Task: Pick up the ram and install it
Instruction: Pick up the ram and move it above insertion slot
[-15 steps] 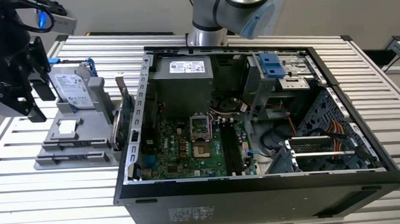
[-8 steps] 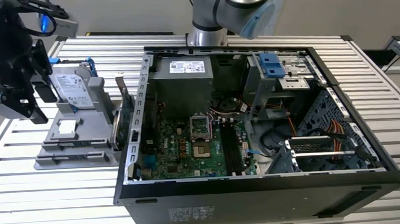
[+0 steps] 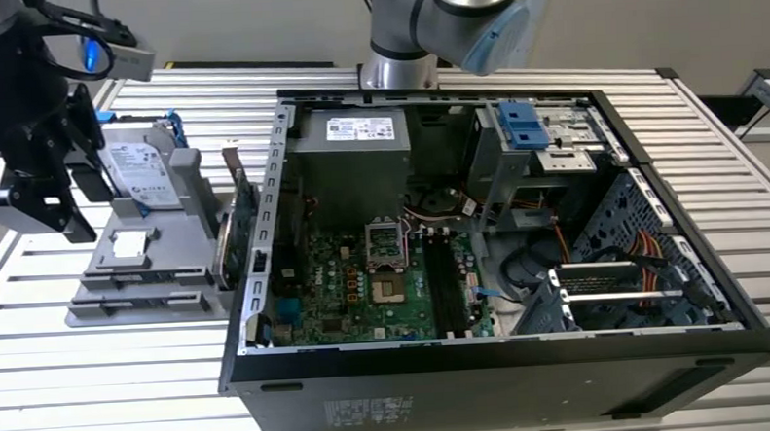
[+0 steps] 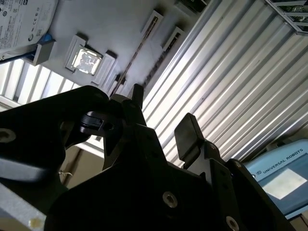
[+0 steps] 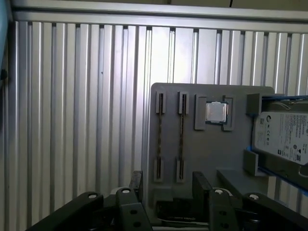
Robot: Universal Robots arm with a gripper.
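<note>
First wrist view, ram (image 5: 181,137): stood on edge in a holder (image 5: 211,159) slot.
Hand (image 5: 168,182): spread, empty, near the ram, not touching.
Handling: likely light, stiff, fragile; best pinched across its flat faces, mid-length.
Table (image 3: 107,383): ribbed metal; in the exterior view, holder at 9 o'clock of the case (image 3: 497,386).
Room: drive (image 5: 284,137) close by.

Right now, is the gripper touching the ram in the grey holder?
Apart. In the first wrist view the open gripper sits short of the ram, slotted on edge in the holder; bare holder shows between them.
</note>
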